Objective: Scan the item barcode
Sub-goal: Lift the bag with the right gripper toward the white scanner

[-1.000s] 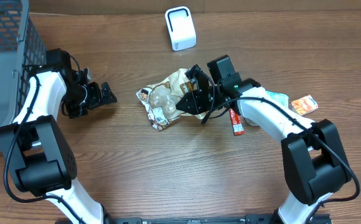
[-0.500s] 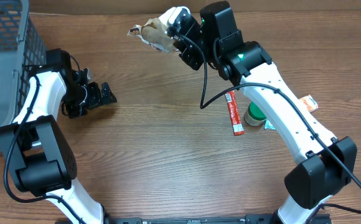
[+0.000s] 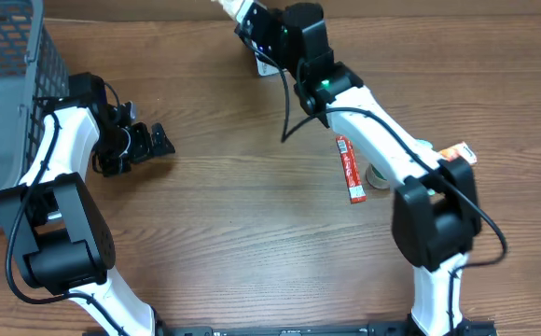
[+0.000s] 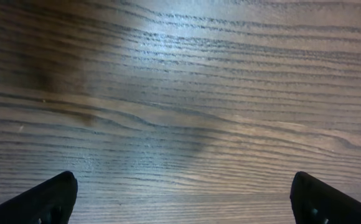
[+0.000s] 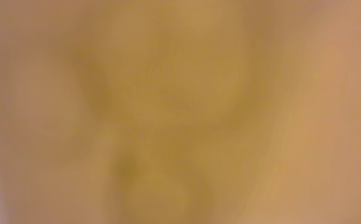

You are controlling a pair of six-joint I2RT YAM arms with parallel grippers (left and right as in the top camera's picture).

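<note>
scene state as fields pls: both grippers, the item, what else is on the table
left gripper: open, empty, over bare table
right gripper: raised at the far edge, shut on snack bag
snack bag: mostly cut off by the overhead frame
right wrist view: blurred tan, unreadable
on table: red stick packet, orange packet, round green container partly behind the right arm
basket: grey, far left
</note>
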